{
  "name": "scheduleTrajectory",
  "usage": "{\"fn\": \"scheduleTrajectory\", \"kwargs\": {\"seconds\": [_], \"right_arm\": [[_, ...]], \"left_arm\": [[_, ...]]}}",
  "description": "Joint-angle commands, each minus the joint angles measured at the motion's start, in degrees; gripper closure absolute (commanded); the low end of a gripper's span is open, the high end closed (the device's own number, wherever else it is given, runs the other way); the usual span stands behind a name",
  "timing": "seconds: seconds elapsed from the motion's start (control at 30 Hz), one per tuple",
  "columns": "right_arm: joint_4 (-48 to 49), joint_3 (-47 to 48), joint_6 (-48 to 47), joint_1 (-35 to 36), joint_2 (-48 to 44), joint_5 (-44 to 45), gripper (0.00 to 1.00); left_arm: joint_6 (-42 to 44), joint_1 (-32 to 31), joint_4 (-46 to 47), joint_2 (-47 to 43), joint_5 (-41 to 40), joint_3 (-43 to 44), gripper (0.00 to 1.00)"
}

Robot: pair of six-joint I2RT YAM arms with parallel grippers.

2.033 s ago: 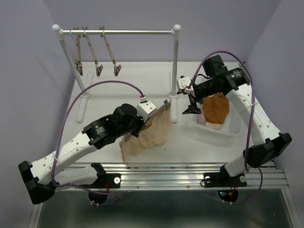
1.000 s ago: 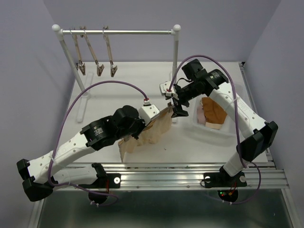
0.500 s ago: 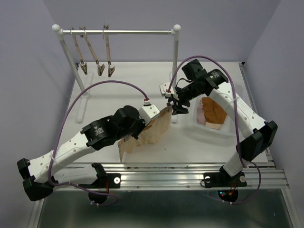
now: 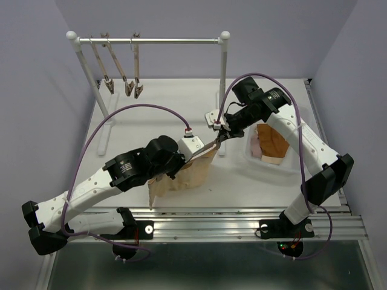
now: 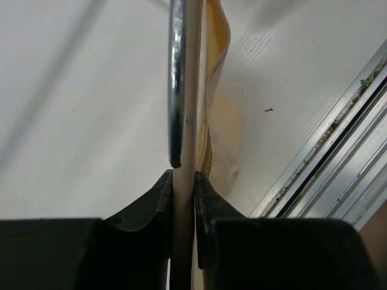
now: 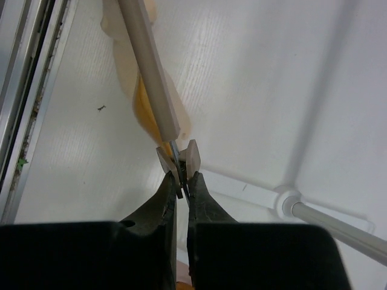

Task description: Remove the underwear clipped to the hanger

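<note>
1. Counter (image 4: pixel 242 181): white top with a metal rail along its near edge.
2. Left tool (image 5: pixel 182 187): over the counter's near-middle, jaws narrow and clamped on the pale bar of the hanger (image 5: pixel 191 72). The bar runs away from the fingers, with the metal hook beside it.
3. Beige brief (image 4: pixel 181 175): hangs from the hanger over the middle of the counter. It drapes down and toward the near edge, just right of the left tool. In the left wrist view the cloth lies along the bar's right side. Whether its lower hem rests on the counter cannot be told.
4. Right tool (image 6: pixel 181 181): at the hanger's far end, right of centre. Its jaws are pinched nearly together on the clip (image 6: pixel 192 156), whose two wings stick out past the fingertips. Beige cloth shows just beyond the clip, beside the bar.
5. Tray (image 4: pixel 284 169): clear, near the counter's right edge. It holds the rust brief (image 4: pixel 273 139) lying on top of the pink brief (image 4: pixel 256 147), which shows at the tray's left side.
6. Rack (image 4: pixel 175 41): stands along the far edge, a rail between two white posts.
7. Three hangers (image 4: pixel 118 63): brown, hooked close together at the rail's left end and slanting down.
</note>
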Motion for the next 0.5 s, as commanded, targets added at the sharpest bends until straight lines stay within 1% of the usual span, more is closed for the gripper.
{"fn": "scheduleTrajectory", "kwargs": {"seconds": [0.0,0.03,0.07,0.13,0.27,0.3,0.33,0.37,0.4,0.47], "right_arm": [[-1.9,0.5,0.0,0.5,-2.7,-2.0,0.99],[-0.4,0.5,0.7,0.5,-2.7,-2.0,0.99],[3.2,0.5,3.7,0.5,-2.8,-1.7,0.99],[6.6,0.6,10.1,0.5,-2.9,-1.5,0.99],[9.1,0.8,12.5,0.5,-3.1,1.2,0.99],[11.6,-0.4,14.0,0.5,-3.6,2.0,0.99],[12.1,-0.9,14.7,0.5,-3.7,2.6,0.91],[13.3,-1.3,14.7,0.5,-3.9,2.9,0.50],[14.9,-1.7,15.8,0.5,-4.3,3.1,0.01],[17.7,-3.6,19.1,0.5,-5.9,4.2,0.00]], "left_arm": [[0.1,0.1,4.4,-1.1,-1.6,2.0,1.00],[0.1,0.1,4.5,-1.2,-1.5,1.9,1.00],[0.1,0.1,4.6,-1.4,-1.3,1.9,1.00],[0.1,0.1,4.6,-1.6,-1.1,2.0,1.00],[0.0,0.1,4.8,-1.8,-1.2,1.7,1.00],[0.0,0.1,4.9,-1.9,-1.1,1.6,1.00],[0.0,0.1,5.0,-1.8,-1.3,1.5,1.00],[-0.2,0.1,5.2,-1.7,-1.4,1.6,1.00],[-0.3,0.1,5.2,-1.7,-1.4,1.7,1.00],[-1.0,0.1,6.0,-1.8,-1.5,1.4,1.00]]}}
